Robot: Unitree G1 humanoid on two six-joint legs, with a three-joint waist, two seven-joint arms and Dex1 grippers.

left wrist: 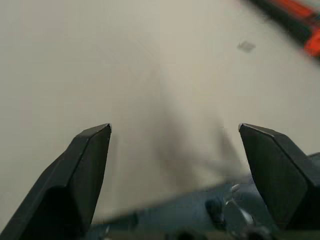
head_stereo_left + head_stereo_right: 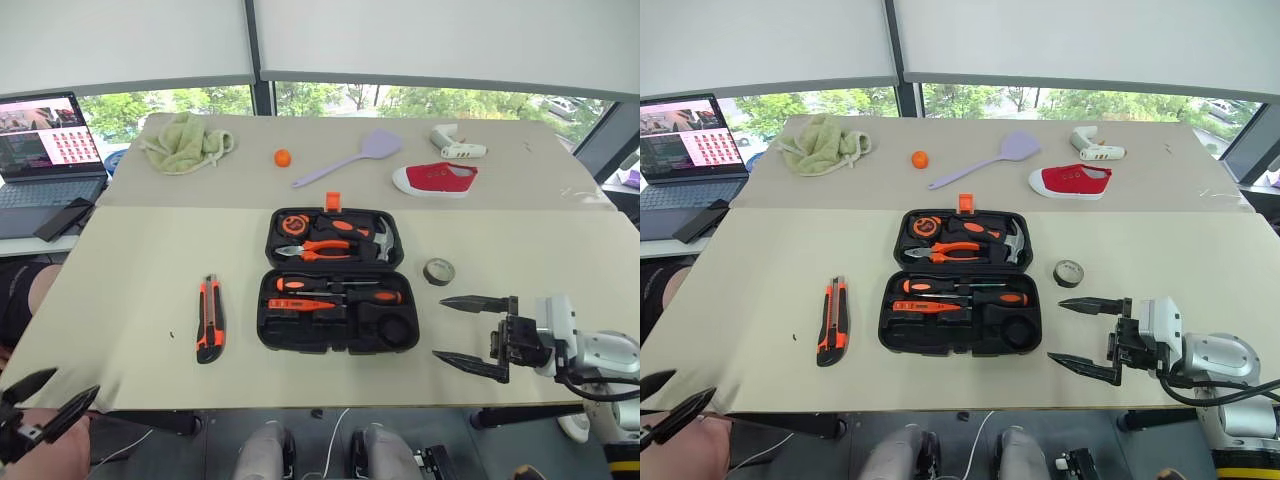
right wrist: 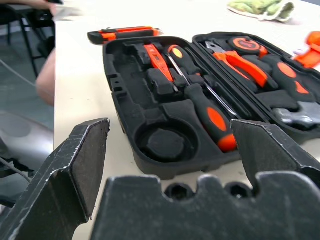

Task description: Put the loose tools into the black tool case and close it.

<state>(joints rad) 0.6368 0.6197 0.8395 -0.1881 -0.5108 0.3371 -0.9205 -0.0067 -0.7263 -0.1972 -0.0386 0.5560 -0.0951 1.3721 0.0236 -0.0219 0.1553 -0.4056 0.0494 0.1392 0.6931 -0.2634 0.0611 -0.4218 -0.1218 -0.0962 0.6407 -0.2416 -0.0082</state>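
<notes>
I see the black tool case lying open at the middle of the worktop, with screwdrivers already seated in its near half. Two loose tools are left out: the utility knife just left of the case, its long axis running away from me, and the tape roll just right of the case. My right tool hangs level by the case's near right corner, fingers spread wide and holding nothing, pointing left; the tape roll sits just beyond it, so I judge this arm nearer. My left tool is wide open and empty, off the near left edge, well apart from the knife.
</notes>
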